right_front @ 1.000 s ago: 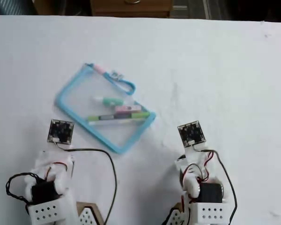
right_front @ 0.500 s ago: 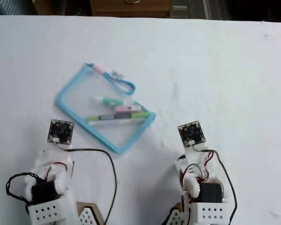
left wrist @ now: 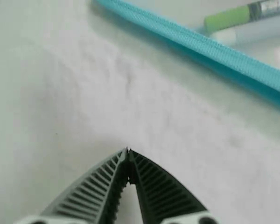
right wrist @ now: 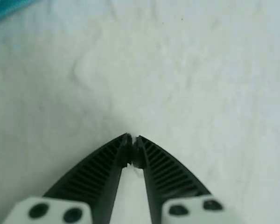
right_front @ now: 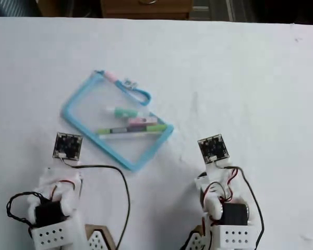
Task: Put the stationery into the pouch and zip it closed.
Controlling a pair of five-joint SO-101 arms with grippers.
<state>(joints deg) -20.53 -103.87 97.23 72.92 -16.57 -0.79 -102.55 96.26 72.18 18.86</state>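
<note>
One pouch [right_front: 88,104], clear with a blue border and a pink tab [right_front: 110,76] at one corner, lies flat and askew on the white table [right_front: 250,78]. Four items show through it: a short green-capped marker [right_front: 122,111], a pink-and-green piece [right_front: 142,121], a long green pen [right_front: 130,130] and a white pen alongside it. There are two grippers. The left gripper [left wrist: 128,154] is near the pouch's edge and the right gripper [right wrist: 130,139] is farther off. Both have their tips pressed together and hold nothing.

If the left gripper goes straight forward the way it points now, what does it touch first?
Probably the pouch's blue edge, after crossing some bare table. The shut left gripper points toward it, though height above the table is unclear.
</note>
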